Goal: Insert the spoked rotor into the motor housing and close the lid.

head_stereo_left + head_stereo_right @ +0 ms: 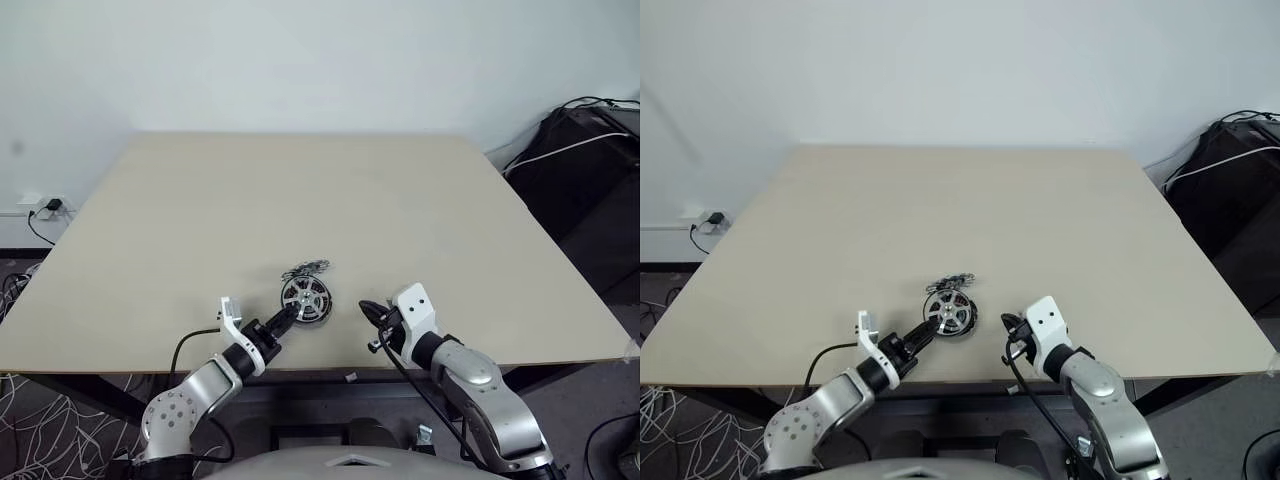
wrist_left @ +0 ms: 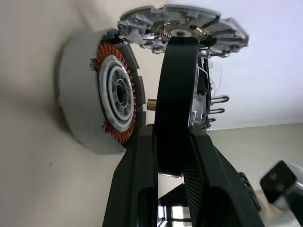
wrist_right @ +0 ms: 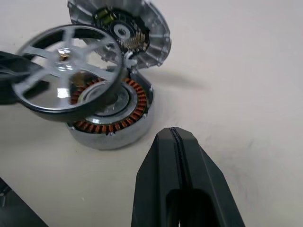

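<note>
Left pincer (image 3: 7, 78), closed on the spoked rotor (image 3: 66, 71), holds it tilted just above the motor housing (image 3: 111, 120) at lower centre of the worktop (image 1: 300, 190); right pincer (image 3: 177, 142) shut, empty, beside.

a large beige table (image 1: 320, 200) with a plain matte top stood against a bare white wall (image 1: 300, 60). the light was soft and even. low on the wall at the left sat a white power socket (image 1: 38, 206) with a black cable (image 1: 40, 232) running down from it. loose white cables (image 1: 45, 430) lay tangled on the dark floor beneath. at the right stood a black bag (image 1: 585, 160) with white and black cords draped across it.
</note>
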